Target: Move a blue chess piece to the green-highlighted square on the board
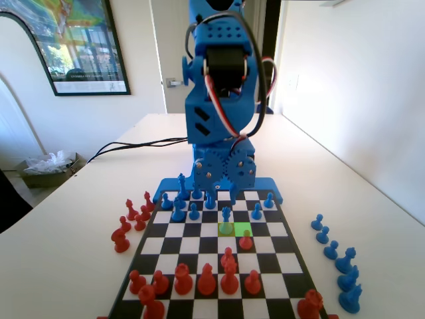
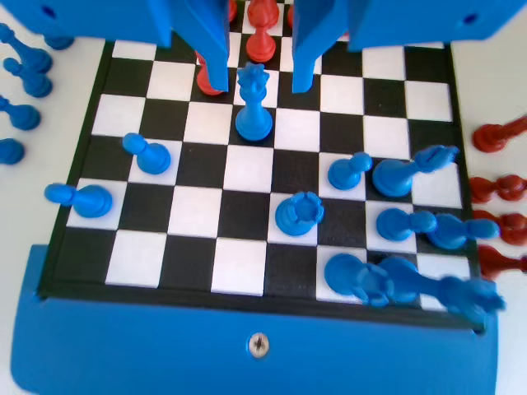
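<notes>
Fixed view: the board [image 1: 159, 246], a flat black-and-white chequer, lies on a pale counter [image 1: 80, 219] with the blue arm standing at its far end; the blue chess piece [image 1: 226, 216], slim, knob-topped, flared at the base, stands upright on the yellow-olive cell, just beside the green-highlighted square [image 1: 242, 230]; a small red pawn [image 1: 246, 240] stands at the near edge of that green cell, whether on it or on the next cell I cannot tell; red pieces crowd the near ranks and the counter to the left, blue pieces line the counter to the right, presumably set aside as captures

Wrist view: the end effector [image 2: 258, 76] hangs with its two jaws spread either side of the blue chess piece [image 2: 254, 103], a visible gap on each flank and no contact, so it stands open and grips nothing; the jaw tips sit level with the piece's crown, a straddling pose that I judge to be positioned for a grasp; the piece rests on a white cell here, its crown notched, its body smooth moulded plastic with a soft sheen; other blue pieces stand or lie tipped nearer the arm's base, several overlapping at lower right; the board surface reads matte

Judgement: the piece is one cell short of target; the move is not yet done
</notes>
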`<act>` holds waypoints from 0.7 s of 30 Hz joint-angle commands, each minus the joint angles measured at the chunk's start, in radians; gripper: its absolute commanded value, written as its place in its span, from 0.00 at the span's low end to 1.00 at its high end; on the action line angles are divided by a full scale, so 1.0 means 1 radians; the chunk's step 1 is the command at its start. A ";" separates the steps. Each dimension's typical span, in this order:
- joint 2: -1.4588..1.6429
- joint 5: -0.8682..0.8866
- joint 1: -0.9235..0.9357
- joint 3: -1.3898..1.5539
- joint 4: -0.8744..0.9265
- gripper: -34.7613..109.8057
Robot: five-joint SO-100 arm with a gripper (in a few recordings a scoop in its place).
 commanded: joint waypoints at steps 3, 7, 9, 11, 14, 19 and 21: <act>0.014 -0.015 -0.015 -0.032 -0.028 0.32; -0.009 -0.017 -0.018 -0.028 -0.054 0.32; -0.018 -0.017 -0.020 -0.031 -0.061 0.32; -0.026 -0.017 -0.023 -0.034 -0.064 0.32; -0.038 -0.015 -0.025 -0.037 -0.072 0.32; -0.078 -0.012 -0.026 -0.064 -0.075 0.32; -0.087 -0.011 -0.028 -0.071 -0.077 0.32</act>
